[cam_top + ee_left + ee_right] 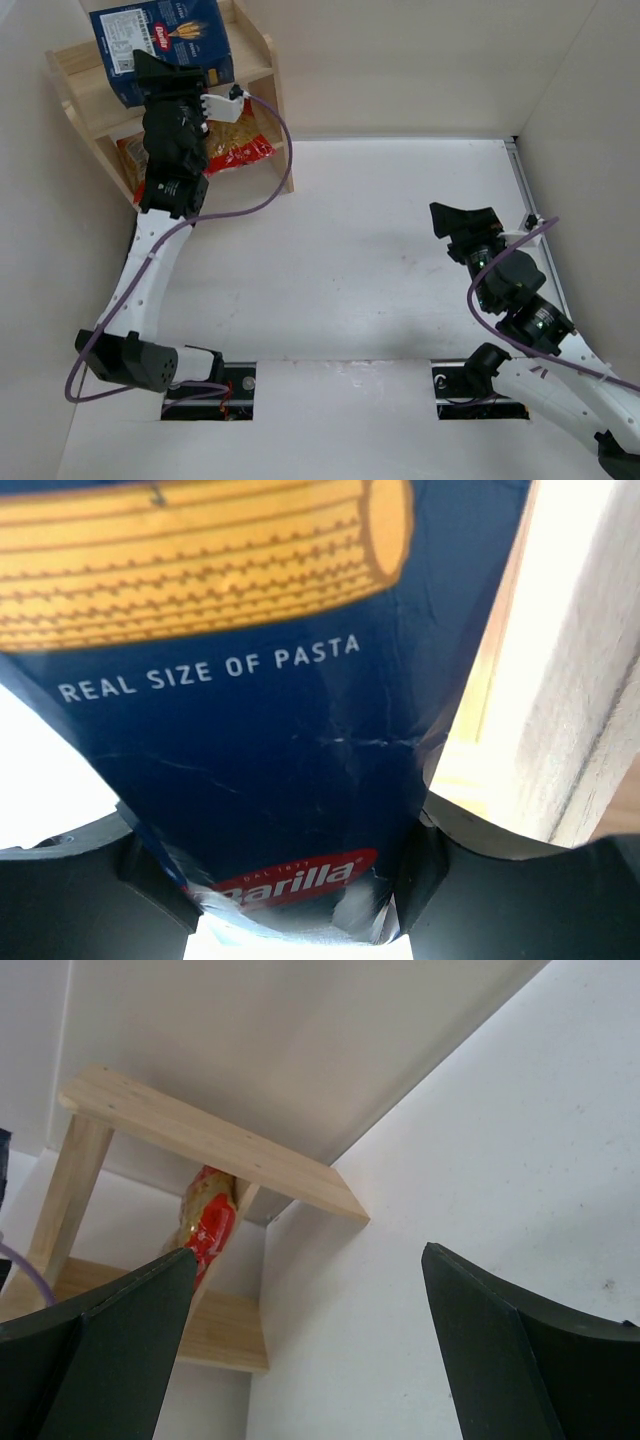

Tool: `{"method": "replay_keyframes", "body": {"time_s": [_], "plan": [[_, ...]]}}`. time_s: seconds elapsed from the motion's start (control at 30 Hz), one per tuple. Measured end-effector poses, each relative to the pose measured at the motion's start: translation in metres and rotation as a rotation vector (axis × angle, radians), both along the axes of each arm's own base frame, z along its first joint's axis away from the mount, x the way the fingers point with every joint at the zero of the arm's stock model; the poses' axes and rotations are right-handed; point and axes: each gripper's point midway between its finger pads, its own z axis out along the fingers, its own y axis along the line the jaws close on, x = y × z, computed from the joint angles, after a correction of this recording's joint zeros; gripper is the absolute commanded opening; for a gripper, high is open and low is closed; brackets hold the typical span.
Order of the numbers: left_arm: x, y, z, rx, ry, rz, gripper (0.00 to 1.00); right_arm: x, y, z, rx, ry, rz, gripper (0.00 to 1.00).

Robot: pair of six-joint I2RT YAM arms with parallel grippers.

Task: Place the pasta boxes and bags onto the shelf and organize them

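Observation:
The dark blue pasta box lies on the top tier of the light wooden shelf at the back left. My left gripper is shut on the box's near end; the left wrist view shows the box filling the gap between my jaws, beside a wooden shelf edge. A pasta bag with red bands lies on the lower tier and sticks out a little; it also shows in the right wrist view. A second bag is not distinguishable. My right gripper is open and empty over the table at the right.
White walls close in the table at the back and both sides. The shelf stands in the back left corner. A purple cable loops from the left arm in front of the shelf.

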Motion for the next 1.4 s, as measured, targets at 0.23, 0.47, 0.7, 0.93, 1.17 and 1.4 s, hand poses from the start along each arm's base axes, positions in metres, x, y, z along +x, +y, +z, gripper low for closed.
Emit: {"method": "replay_keyframes", "body": {"time_s": [0.23,0.47,0.7,0.93,1.17,1.4], "plan": [[0.038,0.052,-0.049,-0.06,0.14,0.116,0.11,-0.006,0.001,-0.007,-0.003,-0.001,0.017,1.0],[0.054,0.061,-0.043,-0.139,0.146,0.119,0.57,-0.01,-0.001,-0.009,0.005,-0.011,0.021,1.0],[0.054,0.059,0.003,-0.213,0.068,0.091,1.0,-0.013,0.004,-0.009,0.001,-0.01,0.039,1.0],[0.014,0.045,0.0,-0.253,0.122,0.037,1.0,-0.013,0.001,-0.008,-0.005,-0.015,0.029,1.0],[-0.005,0.024,-0.007,-0.258,0.181,-0.01,1.0,-0.012,0.002,-0.01,-0.019,-0.011,0.03,1.0],[-0.031,0.01,0.006,-0.302,0.148,-0.077,1.0,-0.011,0.006,-0.012,-0.027,-0.005,0.041,1.0]]}}
